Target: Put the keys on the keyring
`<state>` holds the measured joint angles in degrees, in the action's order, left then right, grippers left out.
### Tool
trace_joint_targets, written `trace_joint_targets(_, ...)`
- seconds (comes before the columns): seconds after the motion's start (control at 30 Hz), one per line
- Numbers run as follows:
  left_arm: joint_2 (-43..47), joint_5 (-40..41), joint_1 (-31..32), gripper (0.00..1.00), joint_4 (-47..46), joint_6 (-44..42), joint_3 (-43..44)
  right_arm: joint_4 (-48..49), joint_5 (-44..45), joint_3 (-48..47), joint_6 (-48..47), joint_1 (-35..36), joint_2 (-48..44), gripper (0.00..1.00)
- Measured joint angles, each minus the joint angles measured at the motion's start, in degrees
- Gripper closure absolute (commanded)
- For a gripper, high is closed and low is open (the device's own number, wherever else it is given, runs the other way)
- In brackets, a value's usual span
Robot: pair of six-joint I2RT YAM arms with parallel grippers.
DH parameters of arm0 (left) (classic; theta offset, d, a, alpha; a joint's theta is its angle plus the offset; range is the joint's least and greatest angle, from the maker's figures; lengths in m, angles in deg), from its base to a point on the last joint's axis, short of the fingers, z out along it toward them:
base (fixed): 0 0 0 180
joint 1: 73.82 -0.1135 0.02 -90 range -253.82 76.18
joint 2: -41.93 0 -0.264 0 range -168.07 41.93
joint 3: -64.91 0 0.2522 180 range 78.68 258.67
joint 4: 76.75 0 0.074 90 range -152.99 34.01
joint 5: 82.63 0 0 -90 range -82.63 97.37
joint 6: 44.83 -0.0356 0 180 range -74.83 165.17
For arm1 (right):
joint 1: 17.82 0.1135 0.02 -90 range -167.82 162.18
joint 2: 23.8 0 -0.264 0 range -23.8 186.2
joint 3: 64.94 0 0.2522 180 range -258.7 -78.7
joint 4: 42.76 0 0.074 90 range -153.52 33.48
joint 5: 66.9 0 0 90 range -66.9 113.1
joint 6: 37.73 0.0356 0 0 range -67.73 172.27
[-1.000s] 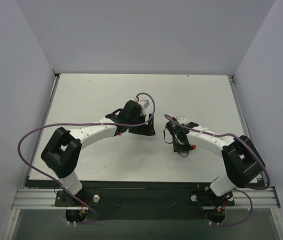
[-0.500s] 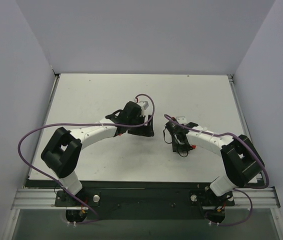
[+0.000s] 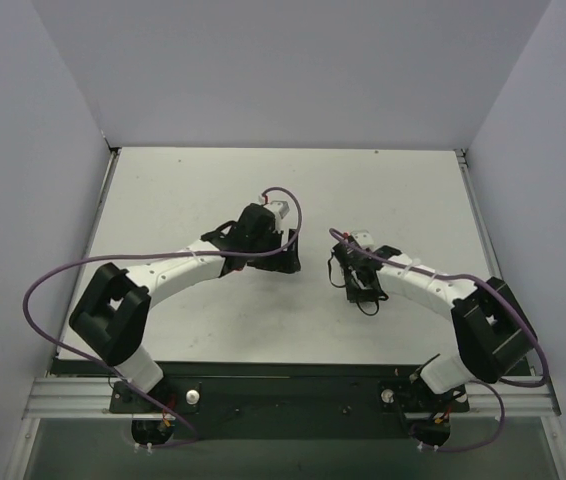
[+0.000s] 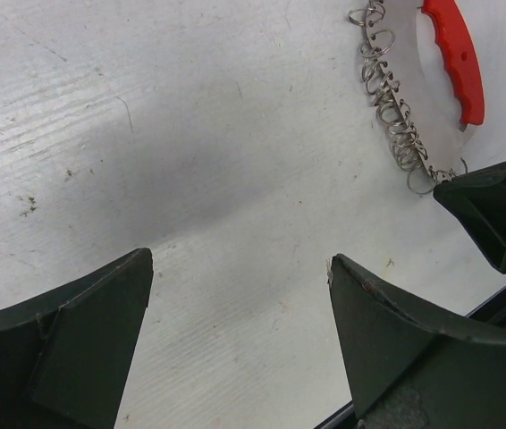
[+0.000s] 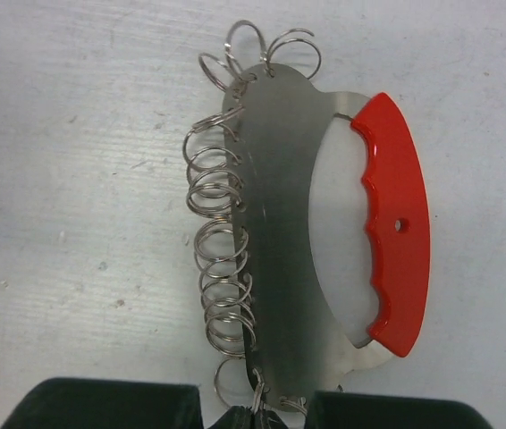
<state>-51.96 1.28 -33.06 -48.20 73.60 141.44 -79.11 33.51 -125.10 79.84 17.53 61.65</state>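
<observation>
Since a second ago your left arm swings a little to its own left in the top view: its shoulder block sits lower and further out, and the wrist head has shifted slightly. Your right arm's elbow has also dropped back a touch, while the right gripper (image 3: 363, 290) sits in nearly the same spot. Its jaws, part-open a moment ago, are now clenched.

In your right wrist view, the right gripper (image 5: 255, 411) has its fingertips pressed together at the bottom edge. The near tip of a curved steel plate (image 5: 280, 223) runs right into the seam between them. You cannot tell whether that tip or the last loop is actually nipped.

The plate lies flat on the table (image 4: 190, 134), with its long axis running straight away from your right gripper. The keyring's empty rings are a row of small silver loops strung along the plate's left edge, fanning out at the far end. The keyring's handle is the red band on the opposite edge, bowing out to the right, with an open slot between it and the plate.

Your left gripper (image 4: 240, 259) is released wide, with only bare table between its fingers. From there you see the keyring (image 4: 454, 54) at the upper right, well apart from those fingers. The row slants down to the right gripper's dark tip.
</observation>
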Motion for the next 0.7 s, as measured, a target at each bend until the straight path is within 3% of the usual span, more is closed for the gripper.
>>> trace_joint_targets(0.3,8.4,0.2,-1.2,0.11,-3.6,-0.9,-6.8,-1.2,-7.0,-3.4,-9.5,1.5,-7.0,1.00)
trace_joint_targets(0.7,31.3,-8.4,-2.5,0.12,-20.7,-8.0,-17.4,2.4,-25.5,-3.8,-25.0,0.3,-26.4,1.00)
